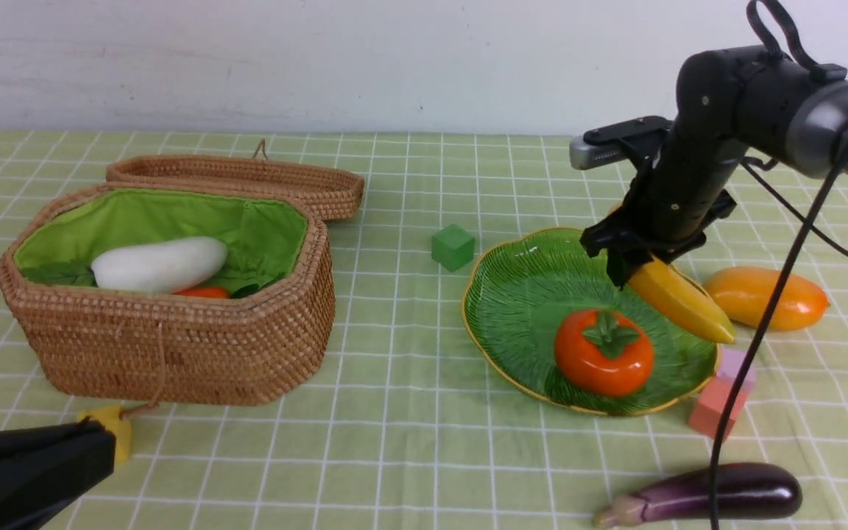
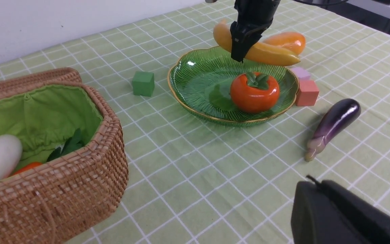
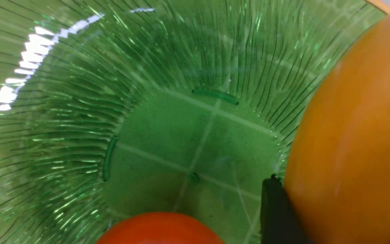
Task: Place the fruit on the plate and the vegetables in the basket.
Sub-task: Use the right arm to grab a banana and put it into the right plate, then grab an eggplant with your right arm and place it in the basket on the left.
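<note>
We see the right gripper [image 1: 630, 271] clamped on the banana [image 1: 685, 302], tilted over the right rim of the plate [image 1: 520, 294]; 1 persimmon [image 1: 604, 353] sits on it. Mango [image 1: 766, 297] and eggplant [image 1: 726, 493] lie on the tablecloth [image 1: 409, 368]. Radish [image 1: 159, 265] and carrot [image 1: 203, 292] rest in the basket [image 1: 174, 346]. The left gripper [image 1: 93, 453] is closed.

The counter [image 1: 409, 456] is pale green with a white grid. The basket [image 1: 174, 353] is brown woven wicker, lined bright green. The plate [image 1: 520, 294] is glossy green, leaf-veined, gold-rimmed. The persimmon [image 1: 601, 362] is orange with a green cap, the banana [image 1: 682, 300] yellow, the eggplant [image 1: 751, 492] dark purple.
</note>
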